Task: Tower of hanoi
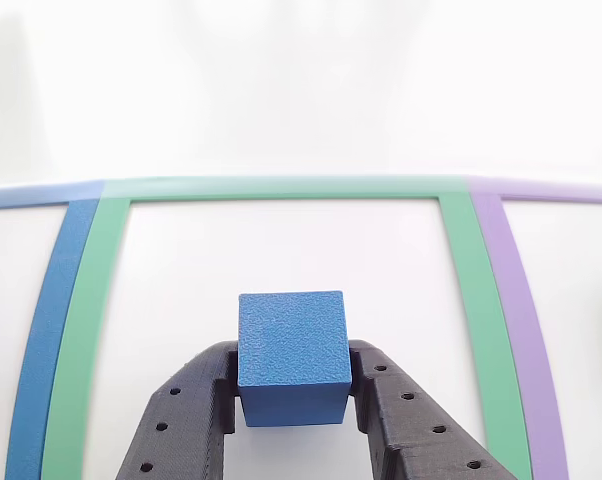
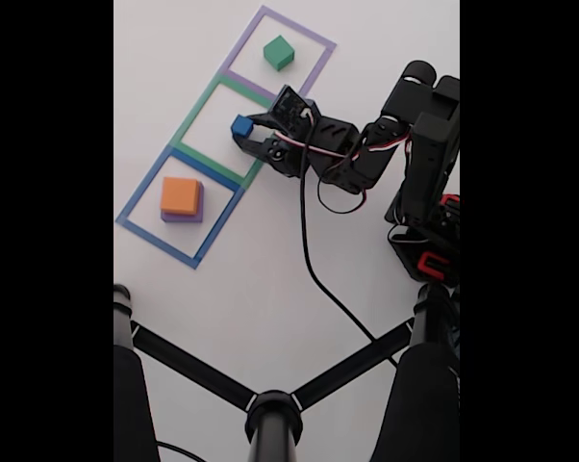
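Note:
In the other view, a small blue cube (image 1: pixel 291 355) sits between the two black fingers of my gripper (image 1: pixel 293 400), which is shut on it over the green tape square. The fixed view shows the same blue cube (image 2: pixel 240 126) in my gripper (image 2: pixel 245 133) near the centre of the middle green outline. There, an orange block (image 2: pixel 181 195) lies stacked on a flat purple block (image 2: pixel 181 218) inside the blue outline. A green block (image 2: pixel 279 53) rests inside the purple outline at the top.
Three tape outlines run diagonally across the white table: blue (image 2: pixel 140 191), green (image 2: pixel 194 115) and purple (image 2: pixel 314 37). A black cable (image 2: pixel 309 260) trails from the arm. A black camera stand (image 2: pixel 270 409) with legs spans the bottom of the fixed view.

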You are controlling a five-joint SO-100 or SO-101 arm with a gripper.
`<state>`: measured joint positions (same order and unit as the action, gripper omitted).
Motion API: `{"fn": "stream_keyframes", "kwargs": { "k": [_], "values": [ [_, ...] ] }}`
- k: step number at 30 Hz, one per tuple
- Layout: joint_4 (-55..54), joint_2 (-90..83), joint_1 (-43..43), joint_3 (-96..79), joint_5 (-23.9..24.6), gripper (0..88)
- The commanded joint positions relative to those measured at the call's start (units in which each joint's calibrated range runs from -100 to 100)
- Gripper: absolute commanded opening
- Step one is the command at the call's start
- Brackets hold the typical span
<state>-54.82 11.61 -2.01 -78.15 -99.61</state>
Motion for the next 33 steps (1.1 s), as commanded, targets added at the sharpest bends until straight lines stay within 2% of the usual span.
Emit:
{"fn": "stream_keyframes", "kwargs": {
  "k": [1, 16, 22, 26, 33],
  "values": [
    [-2.13, 0.73, 0.37, 2.42, -0.39, 4.7],
    [-4.88, 1.21, 1.13, 2.05, -0.39, 22.9],
    [-2.61, -8.56, 3.04, -2.58, -0.39, 27.9],
    [10.5, -23.23, 4.56, -5.31, -0.39, 26.4],
    [55.83, -51.99, 8.45, 1.78, -0.39, 12.3]
  ]
}}
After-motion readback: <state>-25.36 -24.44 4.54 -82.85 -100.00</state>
